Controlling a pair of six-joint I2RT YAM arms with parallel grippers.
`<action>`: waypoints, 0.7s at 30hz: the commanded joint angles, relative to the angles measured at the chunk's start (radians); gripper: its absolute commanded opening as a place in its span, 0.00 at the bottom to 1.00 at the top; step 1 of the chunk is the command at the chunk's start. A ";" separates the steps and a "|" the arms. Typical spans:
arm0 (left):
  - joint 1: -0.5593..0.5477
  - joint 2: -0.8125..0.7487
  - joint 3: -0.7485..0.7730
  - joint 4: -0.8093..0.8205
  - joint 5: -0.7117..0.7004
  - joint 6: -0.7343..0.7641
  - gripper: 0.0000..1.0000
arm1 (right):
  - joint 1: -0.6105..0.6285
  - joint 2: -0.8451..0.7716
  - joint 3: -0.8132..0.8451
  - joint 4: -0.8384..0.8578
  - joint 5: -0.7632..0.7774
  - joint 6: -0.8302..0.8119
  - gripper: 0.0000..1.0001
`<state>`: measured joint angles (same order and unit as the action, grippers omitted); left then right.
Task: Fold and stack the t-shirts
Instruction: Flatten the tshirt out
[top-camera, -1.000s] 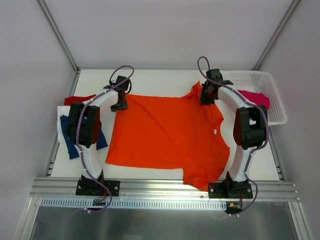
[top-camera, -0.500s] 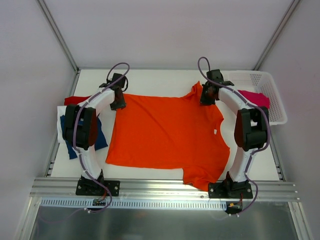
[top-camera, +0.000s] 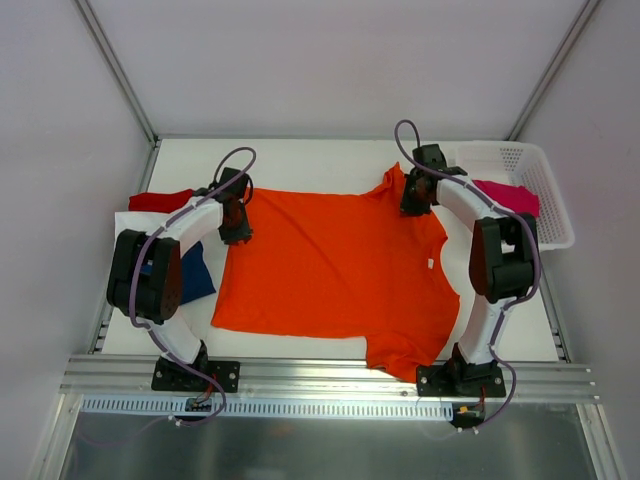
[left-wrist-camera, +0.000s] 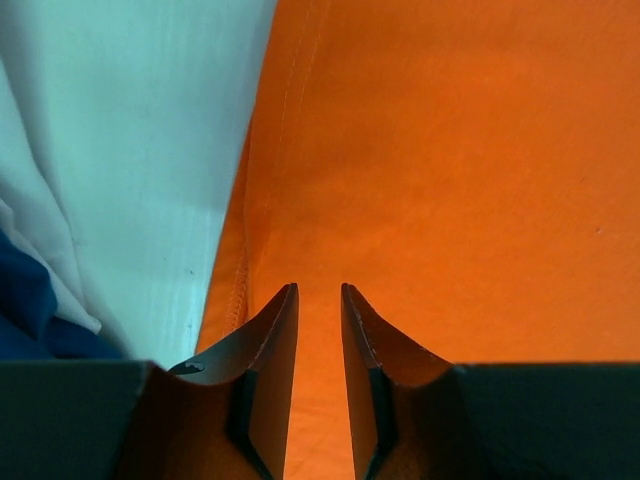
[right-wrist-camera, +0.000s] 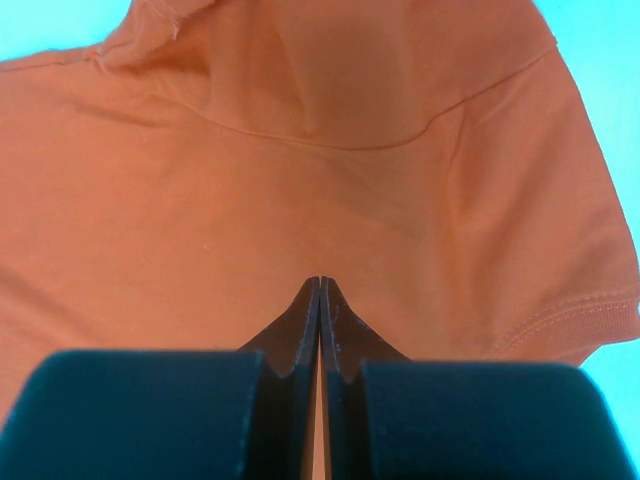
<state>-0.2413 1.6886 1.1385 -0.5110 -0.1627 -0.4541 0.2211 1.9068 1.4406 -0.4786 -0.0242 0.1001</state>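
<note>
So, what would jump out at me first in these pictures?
A bright orange t-shirt lies spread flat across the middle of the table. The left gripper and the right gripper sit at its two far corners. A white mesh basket at the far right holds a magenta shirt.

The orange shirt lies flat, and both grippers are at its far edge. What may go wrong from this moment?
1. The left gripper is open over the hem of the orange t-shirt, while the right gripper is shut at the far sleeve. A lift by one side alone would likely drag the cloth askew.
2. The near sleeve lies over the metal rail and might catch there during a fold.
</note>
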 joint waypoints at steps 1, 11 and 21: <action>-0.004 -0.012 -0.039 0.003 0.071 -0.005 0.24 | 0.003 -0.081 -0.023 0.012 -0.006 0.006 0.01; -0.006 -0.004 -0.109 0.009 -0.010 0.000 0.17 | 0.003 -0.147 -0.060 0.012 0.000 0.007 0.00; -0.004 -0.070 -0.117 -0.032 -0.219 -0.012 0.17 | 0.003 -0.173 -0.094 0.009 0.009 0.006 0.01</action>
<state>-0.2417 1.6768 1.0149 -0.5083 -0.2714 -0.4568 0.2211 1.7905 1.3510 -0.4713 -0.0231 0.1005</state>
